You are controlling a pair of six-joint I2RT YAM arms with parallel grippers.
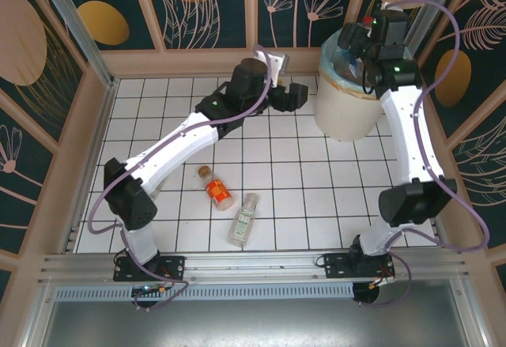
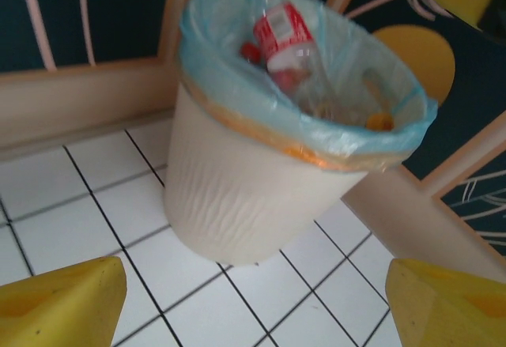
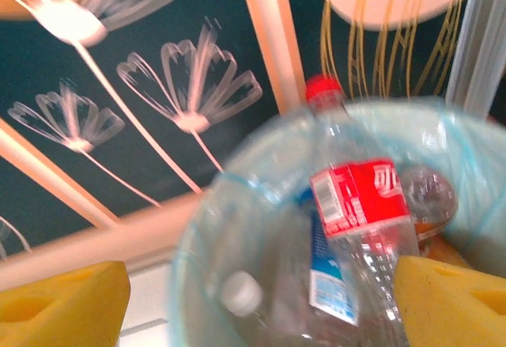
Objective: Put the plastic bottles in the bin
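Note:
The bin [image 1: 344,114] stands at the far right corner, cream with a teal liner [image 3: 198,244]. My right gripper [image 1: 357,53] hangs over its mouth, open [image 3: 257,307], with nothing between its yellow fingers. Below it, inside the bin, a clear red-labelled bottle [image 3: 364,197] leans neck up beside a blue-labelled one [image 3: 332,284]. My left gripper [image 1: 296,94] is just left of the bin, open [image 2: 257,307] and empty, and faces the bin wall [image 2: 245,181]. On the tiled floor lie an orange bottle [image 1: 217,190] and a clear green-labelled bottle [image 1: 244,219], in front of both arms.
A wooden wall [image 1: 205,58] runs along the back of the white tiled floor [image 1: 316,197], close behind the bin. A metal rail [image 1: 253,264] at the near edge carries both arm bases.

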